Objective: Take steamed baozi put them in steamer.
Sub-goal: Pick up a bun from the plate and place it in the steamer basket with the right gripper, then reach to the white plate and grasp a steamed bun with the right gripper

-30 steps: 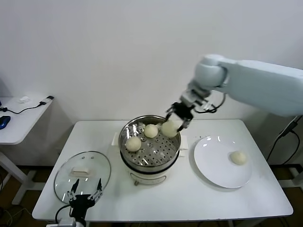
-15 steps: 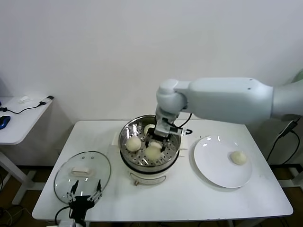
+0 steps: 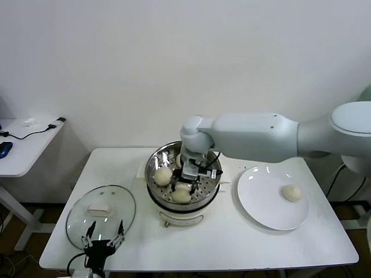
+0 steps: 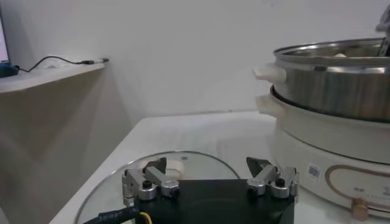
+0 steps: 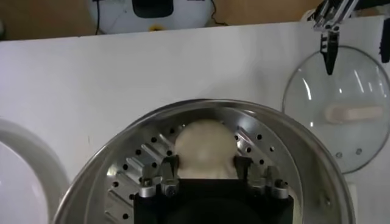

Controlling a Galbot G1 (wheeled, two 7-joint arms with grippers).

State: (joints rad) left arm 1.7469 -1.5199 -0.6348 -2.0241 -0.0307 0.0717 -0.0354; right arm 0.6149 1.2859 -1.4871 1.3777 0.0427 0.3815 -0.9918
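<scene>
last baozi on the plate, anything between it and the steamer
Nothing visible stands on the table between the baozi on the plate and the steamer. The right pincer is down inside the steamer over one of the three buns there. The left pincer hangs near the glass lid.

A white bench stands against a plain pale wall. On it, at about eight o'clock, lies a round glass lid with a white handle. At three o'clock sits a flat white plate. At nine o'clock, a side table carries a black cable.
</scene>
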